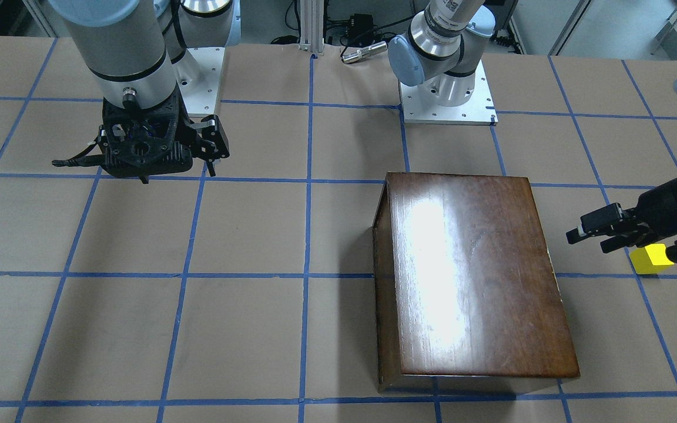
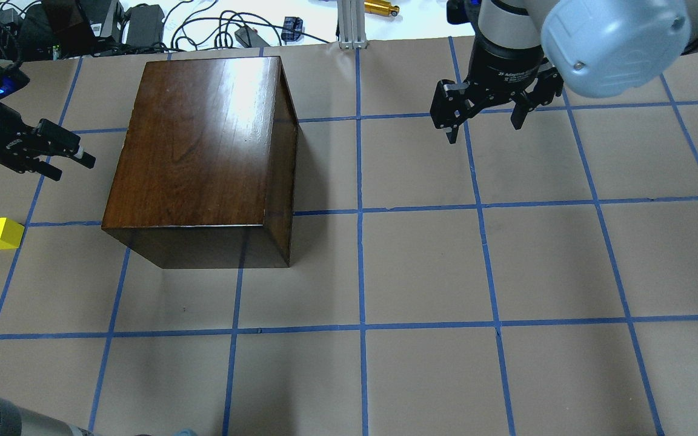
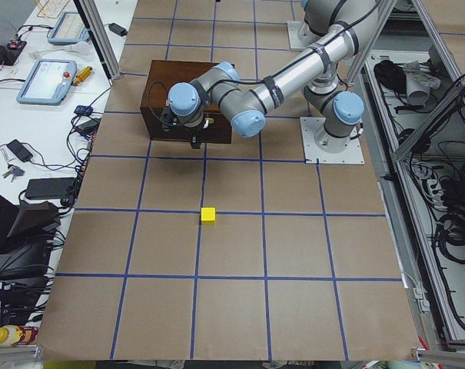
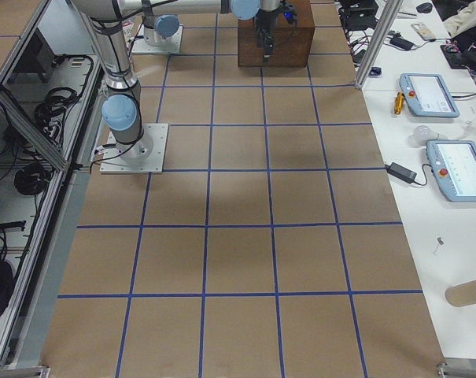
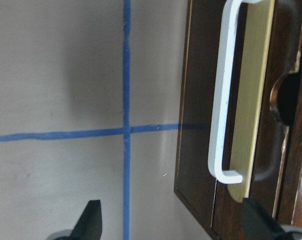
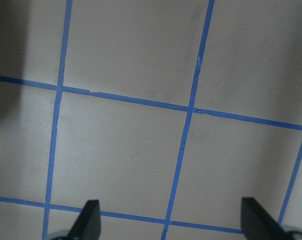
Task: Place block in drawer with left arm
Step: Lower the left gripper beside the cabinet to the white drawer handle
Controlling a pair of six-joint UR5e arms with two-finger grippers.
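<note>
Both sets of jaws stand apart | left gripper [image 2: 70,166] near box [image 2: 203,139], facing closed drawer [image 5: 198,125]; block [image 2: 0,234] on table [image 2: 422,272] near it, not held | right gripper [image 2: 483,130] well apart from box

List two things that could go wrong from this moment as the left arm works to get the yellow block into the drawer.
1. The drawer looks shut, and the open left gripper has not yet closed on its slim handle; a poor grip might slip off.
2. No clamp shows on the wooden box, so a pull may drag the whole box instead, perhaps towards the block.
</note>
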